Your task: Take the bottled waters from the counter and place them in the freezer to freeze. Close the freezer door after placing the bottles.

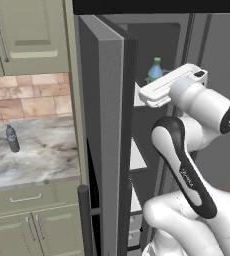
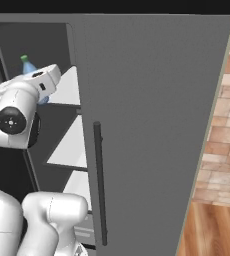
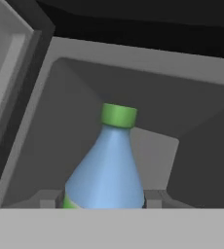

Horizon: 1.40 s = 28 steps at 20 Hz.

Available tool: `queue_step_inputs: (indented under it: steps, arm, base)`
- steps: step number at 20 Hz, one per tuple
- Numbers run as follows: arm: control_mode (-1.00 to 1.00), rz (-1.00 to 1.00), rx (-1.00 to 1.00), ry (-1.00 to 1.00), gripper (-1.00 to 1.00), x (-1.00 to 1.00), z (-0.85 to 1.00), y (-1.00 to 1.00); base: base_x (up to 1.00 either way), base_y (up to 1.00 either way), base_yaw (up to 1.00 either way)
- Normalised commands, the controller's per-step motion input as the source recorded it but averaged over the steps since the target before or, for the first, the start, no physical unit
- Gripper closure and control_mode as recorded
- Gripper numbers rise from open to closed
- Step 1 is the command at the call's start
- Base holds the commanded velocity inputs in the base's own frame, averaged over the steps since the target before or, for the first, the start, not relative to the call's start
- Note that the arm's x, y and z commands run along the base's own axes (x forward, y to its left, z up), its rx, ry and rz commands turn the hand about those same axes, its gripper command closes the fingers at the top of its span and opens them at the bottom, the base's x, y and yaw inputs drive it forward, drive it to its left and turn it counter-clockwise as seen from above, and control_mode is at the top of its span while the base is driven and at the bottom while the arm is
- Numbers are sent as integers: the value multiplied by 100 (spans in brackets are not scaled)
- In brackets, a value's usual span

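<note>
The clear blue bottled water (image 1: 155,70) (image 2: 28,66) (image 3: 106,170) with a green cap is held upright at the freezer's opening, not yet on the top white shelf (image 2: 69,87). My gripper (image 1: 151,85) (image 3: 104,202) reaches to that opening and is shut on the bottle's middle, just below the shoulder, one finger on each side. The smoky grey bottled water (image 1: 12,138) with a dark cap stands upright on the counter (image 1: 42,155), far left of the arm. The freezer door (image 1: 107,125) is swung wide open between the counter and the arm, its dark bar handle (image 1: 84,220) low down.
The refrigerator's plain grey door (image 2: 152,125) with a long dark handle (image 2: 99,180) is closed on the right. Lower white shelves (image 1: 137,155) and drawers sit below the hand. Pale green cabinets (image 1: 27,35) hang above the counter. Wooden floor (image 2: 212,230) lies far right.
</note>
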Motion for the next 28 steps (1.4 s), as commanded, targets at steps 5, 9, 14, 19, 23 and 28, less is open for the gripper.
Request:
queue_step_inputs:
  steps: [5, 9, 14, 19, 23, 28]
  arm:
    - [-100, 0, 0, 0, 100, 32, -1, 8]
    - [-100, 0, 0, 0, 100, 30, -4, 21]
    - [-100, 0, 0, -1, 100, 31, -2, 7]
    - [-100, 0, 0, 0, 100, 28, -10, 0]
    - [-100, 0, 0, 0, 100, 19, -26, 0]
    - [-100, 0, 0, 0, 100, 12, -13, 0]
  base:
    - [0, 0, 0]
    - [0, 0, 0]
    - [0, 0, 0]
    - [0, 0, 0]
    - [0, 0, 0]
    - [0, 0, 0]
